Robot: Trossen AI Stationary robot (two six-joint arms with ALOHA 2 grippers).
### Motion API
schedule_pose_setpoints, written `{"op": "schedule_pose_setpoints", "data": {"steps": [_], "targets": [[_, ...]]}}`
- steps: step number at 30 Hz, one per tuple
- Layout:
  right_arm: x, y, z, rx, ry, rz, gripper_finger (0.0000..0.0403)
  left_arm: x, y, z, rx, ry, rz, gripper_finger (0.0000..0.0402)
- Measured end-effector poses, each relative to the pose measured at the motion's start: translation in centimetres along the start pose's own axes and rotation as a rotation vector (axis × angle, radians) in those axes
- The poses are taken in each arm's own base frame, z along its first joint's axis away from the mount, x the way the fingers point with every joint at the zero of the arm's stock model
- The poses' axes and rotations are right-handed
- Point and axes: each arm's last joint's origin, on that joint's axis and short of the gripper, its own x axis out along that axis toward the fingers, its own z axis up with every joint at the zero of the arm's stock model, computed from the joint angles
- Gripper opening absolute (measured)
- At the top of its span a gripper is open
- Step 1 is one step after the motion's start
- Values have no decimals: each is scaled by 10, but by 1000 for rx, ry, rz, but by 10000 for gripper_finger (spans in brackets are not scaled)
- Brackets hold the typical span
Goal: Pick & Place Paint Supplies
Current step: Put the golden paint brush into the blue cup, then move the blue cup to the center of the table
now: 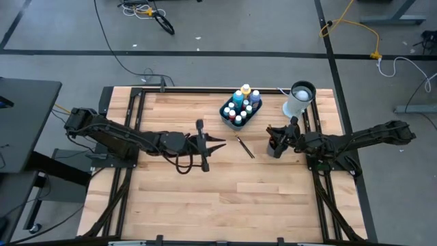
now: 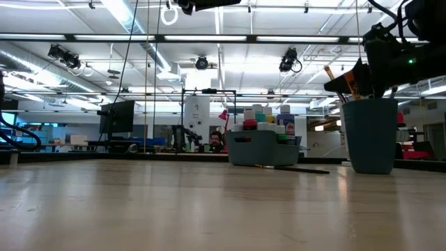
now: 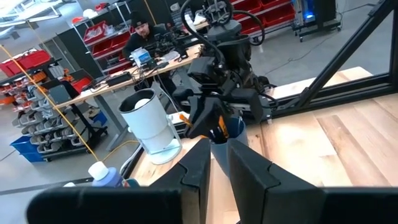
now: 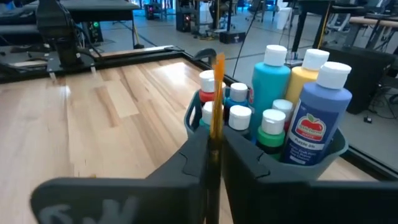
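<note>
Bottles (image 4: 317, 121) fill bin (image 1: 240, 112); brushes (image 2: 341, 80) in cup (image 2: 371, 134).

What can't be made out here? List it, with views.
- Inside of the cup: low view, its wall hides it; high view, the right gripper covers it.
- Lower end of the held brush: right wrist view, hidden between the fingers.
- Bin: low view, its wall and front bottles hide the rest.

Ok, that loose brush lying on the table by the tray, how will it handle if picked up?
The brush looks thin and long, so it is probably light and fairly stiff. It lies flat on the table, so pinching it may be fiddly. Its slim handle might roll or skid if nudged.
</note>
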Motion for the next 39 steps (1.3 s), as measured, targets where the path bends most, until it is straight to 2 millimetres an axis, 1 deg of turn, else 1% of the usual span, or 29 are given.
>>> {"op": "schedule_pose_setpoints", "data": {"steps": [6, 11, 17, 21, 28, 32, 37, 39], "targets": [[0, 0, -1, 43, 8, 0, 76, 0, 0, 0, 0, 1, 1, 62], [0, 0, 0, 43, 4, 0, 106, 0, 0, 0, 1, 1, 1, 62], [0, 0, 7, 3, -64, 4, 139, 0, 0, 0, 1, 1, -5, 61], [-1, 1, 13, 11, -119, 22, 150, 0, 0, -1, 6, 11, -10, 61], [-1, 2, 16, 11, -138, 58, 151, 0, -2, -7, 30, 59, -24, 64], [0, 4, 30, 0, -170, 60, 150, 1, -1, -8, 32, 67, -27, 62], [1, 8, 55, -55, -220, 110, 151, 5, 5, -12, 16, 73, -69, 63], [2, 10, 62, -65, -218, 124, 154, 6, 8, -13, -1, 71, -85, 64]]}}
